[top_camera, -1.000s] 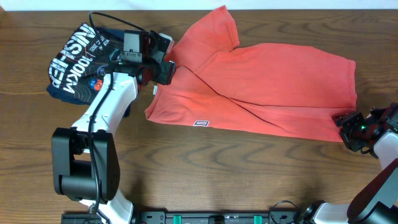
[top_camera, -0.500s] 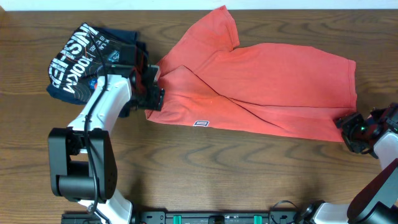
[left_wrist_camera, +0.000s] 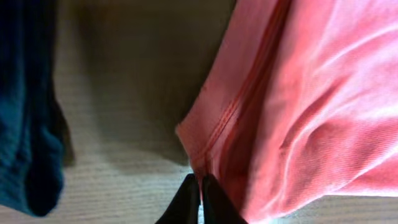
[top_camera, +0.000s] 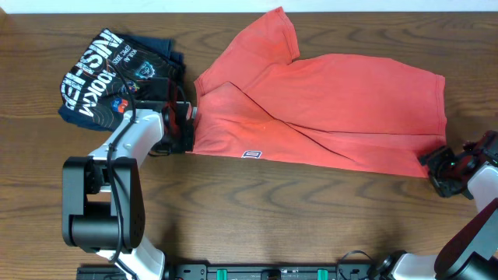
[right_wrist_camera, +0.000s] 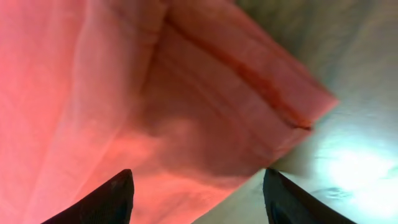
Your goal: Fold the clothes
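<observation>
Pinching hem of T-shirt [top_camera: 334,109], lying mid-worktop toward far edge, in closed left gripper [left_wrist_camera: 194,200], right gripper [right_wrist_camera: 198,183] spread over its near-right corner; risk of shallow pinch slipping, skewing fold

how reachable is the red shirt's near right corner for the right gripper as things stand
Probably yes: the right gripper is open right beside the T-shirt corner, and nothing lies between them.

Three cameras, one red T-shirt [top_camera: 327,109].
Overhead looks straight down on the whole shirt; left wrist sits tight on its lower-left corner, right wrist on its lower-right corner, both visible overhead too.
</observation>
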Motion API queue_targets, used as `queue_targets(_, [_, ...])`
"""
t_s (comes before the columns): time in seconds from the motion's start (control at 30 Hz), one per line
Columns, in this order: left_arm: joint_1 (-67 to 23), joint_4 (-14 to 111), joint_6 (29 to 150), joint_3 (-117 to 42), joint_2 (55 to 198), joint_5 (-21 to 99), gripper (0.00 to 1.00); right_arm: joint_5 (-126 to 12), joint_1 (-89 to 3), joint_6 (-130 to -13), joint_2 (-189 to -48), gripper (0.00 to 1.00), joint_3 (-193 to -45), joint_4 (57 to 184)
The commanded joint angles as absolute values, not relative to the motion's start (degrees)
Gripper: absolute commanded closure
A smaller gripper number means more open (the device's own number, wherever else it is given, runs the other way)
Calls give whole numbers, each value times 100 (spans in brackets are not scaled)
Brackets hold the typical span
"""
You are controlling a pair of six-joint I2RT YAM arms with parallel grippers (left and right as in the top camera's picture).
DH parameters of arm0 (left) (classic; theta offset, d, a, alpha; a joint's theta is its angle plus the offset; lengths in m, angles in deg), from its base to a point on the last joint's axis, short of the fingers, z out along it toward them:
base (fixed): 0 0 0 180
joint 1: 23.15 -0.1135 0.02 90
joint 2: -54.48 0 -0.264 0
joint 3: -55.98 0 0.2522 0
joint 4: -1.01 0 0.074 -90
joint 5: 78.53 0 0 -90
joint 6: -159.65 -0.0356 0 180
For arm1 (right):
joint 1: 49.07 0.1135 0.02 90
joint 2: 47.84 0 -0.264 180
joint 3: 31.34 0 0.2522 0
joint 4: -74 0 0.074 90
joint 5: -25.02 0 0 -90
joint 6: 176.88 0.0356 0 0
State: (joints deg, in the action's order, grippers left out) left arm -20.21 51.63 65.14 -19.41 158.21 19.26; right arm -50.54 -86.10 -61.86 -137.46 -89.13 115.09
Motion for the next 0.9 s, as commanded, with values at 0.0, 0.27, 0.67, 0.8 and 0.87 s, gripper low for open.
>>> queue_targets(0.0, [-2163,5209,6577,-1937,15751,2005,83,-5467,-8575,-6053,-13803,35,-8922,11490])
queue_targets(0.27, [-2406,5314,6586,-2015,15729,2844,44,-5461,-8575,-6053,-13803,34,-8922,11500])
queue_targets(0.67, [-2539,5517,6588,-2035,15418,3170,40,-5467,-8575,-6057,-13803,34,-8922,11542])
queue_targets(0.8, [-2530,5493,6566,-2037,15250,3170,37,-5467,-8575,-6057,-13803,34,-8922,11549])
queue_targets(0.87, [-2526,5419,6566,-1996,15298,3170,37,-5470,-8575,-6057,-13803,35,-8922,11566])
